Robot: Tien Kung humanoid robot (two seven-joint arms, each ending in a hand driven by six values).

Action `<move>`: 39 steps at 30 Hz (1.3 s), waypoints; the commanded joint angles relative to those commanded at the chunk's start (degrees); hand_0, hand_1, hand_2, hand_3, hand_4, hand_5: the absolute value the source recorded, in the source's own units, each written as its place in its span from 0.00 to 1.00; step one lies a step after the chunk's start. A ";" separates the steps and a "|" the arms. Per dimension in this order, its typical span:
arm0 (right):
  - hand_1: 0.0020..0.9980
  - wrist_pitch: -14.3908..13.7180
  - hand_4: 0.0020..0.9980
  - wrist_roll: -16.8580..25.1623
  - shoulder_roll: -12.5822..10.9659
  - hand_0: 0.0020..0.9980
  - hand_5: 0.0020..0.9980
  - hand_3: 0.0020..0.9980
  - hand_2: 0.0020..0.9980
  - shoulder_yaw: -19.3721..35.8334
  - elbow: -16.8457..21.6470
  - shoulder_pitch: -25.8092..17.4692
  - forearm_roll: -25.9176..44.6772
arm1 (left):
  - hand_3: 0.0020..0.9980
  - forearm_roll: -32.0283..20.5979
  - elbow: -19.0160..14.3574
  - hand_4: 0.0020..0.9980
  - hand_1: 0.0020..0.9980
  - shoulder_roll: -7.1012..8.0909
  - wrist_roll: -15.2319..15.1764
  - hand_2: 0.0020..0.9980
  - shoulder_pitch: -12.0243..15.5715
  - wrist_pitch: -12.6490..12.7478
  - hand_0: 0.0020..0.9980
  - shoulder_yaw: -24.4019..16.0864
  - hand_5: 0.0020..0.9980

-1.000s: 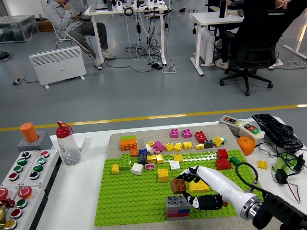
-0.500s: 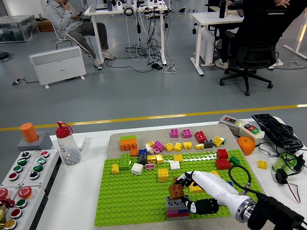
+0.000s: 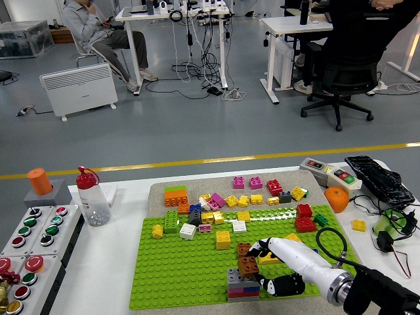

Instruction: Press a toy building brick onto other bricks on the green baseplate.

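Note:
A brown brick (image 3: 247, 260) is in my right hand (image 3: 262, 266), held between the fingertips above and the black thumb below. It rests against the top right of a low stack (image 3: 242, 285) of grey, blue and red bricks at the near edge of the green baseplate (image 3: 177, 272). The hand's white back (image 3: 292, 254) slants in from the lower right. My left arm does not show.
Several loose bricks lie across the baseplate's far half and on the grey mat (image 3: 216, 188) behind it. A button box (image 3: 29, 243) and bottle (image 3: 92, 197) stand left. An orange (image 3: 336, 199), a switch box (image 3: 330, 173) and cables lie right.
My right hand has carried the brown brick a short way toward the near edge, down onto the grey, blue and red stack.

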 joint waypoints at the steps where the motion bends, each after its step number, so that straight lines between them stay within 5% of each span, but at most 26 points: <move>1: 0.76 0.04 0.48 0.04 -0.04 0.70 0.10 0.58 0.73 -0.02 -0.05 0.02 0.01 | 0.58 0.04 0.00 0.30 0.68 0.00 0.01 0.70 -0.01 0.00 0.66 -0.03 1.00; 39: 0.76 0.26 0.50 0.33 -0.73 0.71 0.13 0.59 0.73 -0.49 -0.10 -0.34 -1.32 | 0.58 0.36 0.00 0.30 0.68 -0.08 0.02 0.71 0.71 0.00 0.66 -0.34 1.00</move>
